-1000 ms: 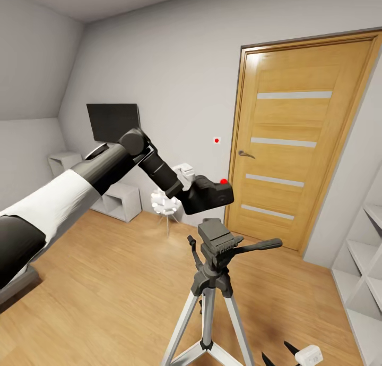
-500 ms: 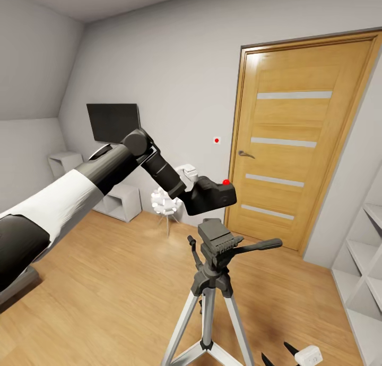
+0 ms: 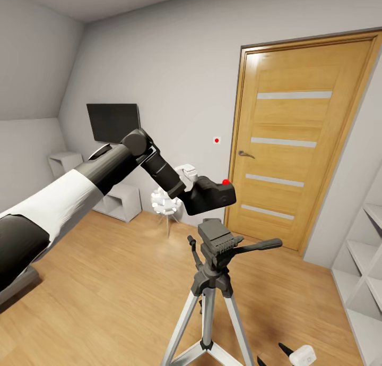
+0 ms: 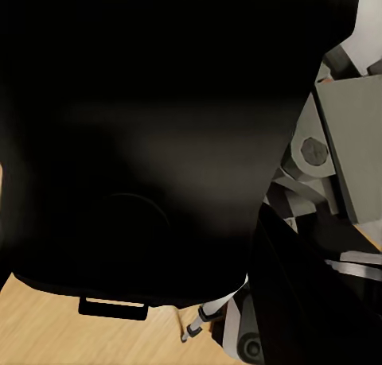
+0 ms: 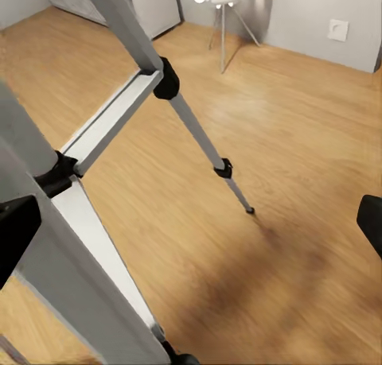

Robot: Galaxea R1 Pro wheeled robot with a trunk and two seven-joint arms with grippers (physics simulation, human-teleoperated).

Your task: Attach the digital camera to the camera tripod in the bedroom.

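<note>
Camera (image 3: 211, 195): a chunky matte black body with a red dot on top, pinched in the left tool (image 3: 192, 188) just above the tripod (image 3: 215, 260) head, not touching it. Tripod has 3 smooth silver-grey legs, black clamps and a long side handle, standing on the wood plank floor (image 3: 106, 281). Right tool (image 3: 297, 355) sits low, fingers spread. Compared with 0.5 s ago, camera barely shifts; right tool edges leftward.

Even, soft light (wide-angle bend at edges).
</note>
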